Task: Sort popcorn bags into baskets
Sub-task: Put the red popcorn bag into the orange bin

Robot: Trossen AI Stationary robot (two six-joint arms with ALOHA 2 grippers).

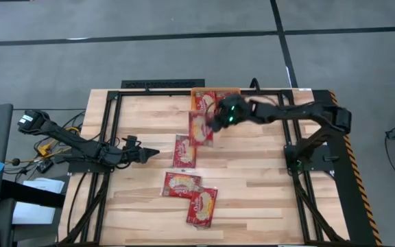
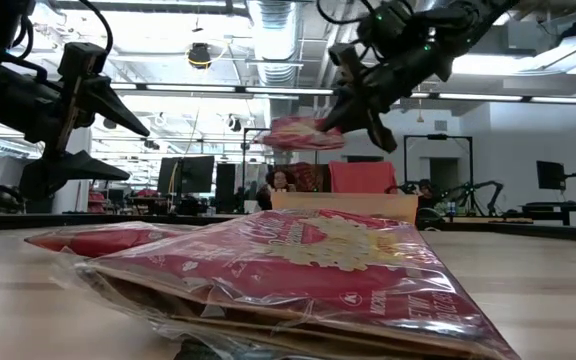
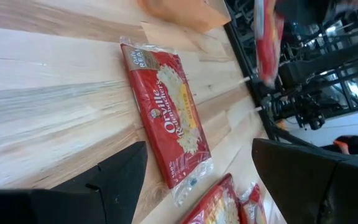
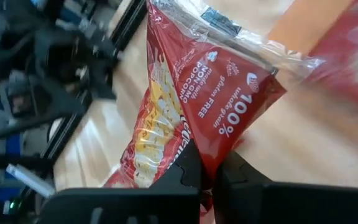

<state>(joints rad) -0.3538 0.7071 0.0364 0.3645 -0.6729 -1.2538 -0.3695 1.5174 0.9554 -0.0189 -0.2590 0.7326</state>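
Observation:
Red popcorn bags with cream centres: one [image 1: 199,128] hangs in the air in my right gripper [image 1: 217,121], near the orange basket [image 1: 233,90] at the table's far edge, which holds more red bags [image 1: 206,100]. Three bags lie flat on the wood: one [image 1: 184,151] mid-table and two [image 1: 181,184] [image 1: 202,206] nearer the near edge. My left gripper [image 1: 151,151] is open just left of the mid-table bag [image 3: 166,118], fingers pointing at it, touching nothing. My right gripper pinches the lifted bag's right long edge [image 4: 211,149] between its two fingers [image 4: 188,169]. It comes from the table's right, slanting down. The bag [image 2: 303,133] is clear of the table, lying roughly level and reaching out from the fingers toward the left.
A black frame rail [image 1: 163,84] runs along the far edge beside the basket. The right arm's base [image 1: 307,154] stands at the table's right. Bare wood [image 1: 252,178] lies right of the loose bags. Close before the low camera lies a bag [image 2: 298,260]. People sit in the room behind.

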